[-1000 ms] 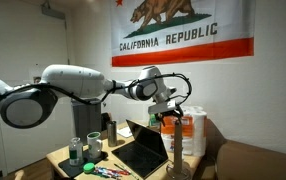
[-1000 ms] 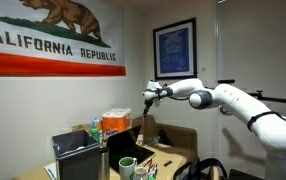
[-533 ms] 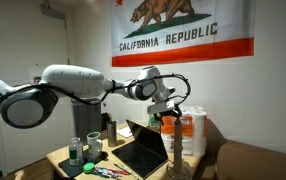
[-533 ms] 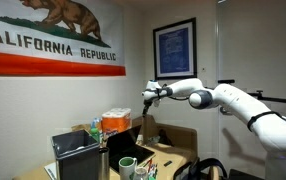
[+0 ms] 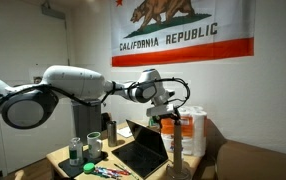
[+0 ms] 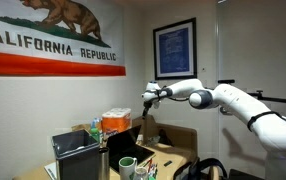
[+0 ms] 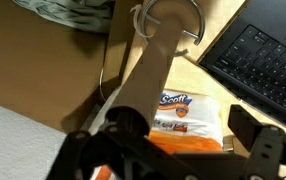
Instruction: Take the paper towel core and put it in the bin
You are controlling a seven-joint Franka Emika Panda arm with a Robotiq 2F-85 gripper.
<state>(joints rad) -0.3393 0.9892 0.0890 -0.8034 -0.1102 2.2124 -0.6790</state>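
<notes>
Both exterior views are dim and warm-toned under soft overhead room light. They are grainy and low in detail, and their lower parts sink into shadow. The framed picture [image 6: 173, 48] carries a faint sheen. The wrist view is brighter: the tabletop [image 7: 228, 15] glows tan, the gripper [image 7: 186, 130] is a dark blurred mass, and the paper towel core [image 7: 148, 70] looks soft.

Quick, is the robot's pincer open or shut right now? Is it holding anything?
Pincer: open, holding nothing; the paper towel core is right under it, not gripped.
</notes>
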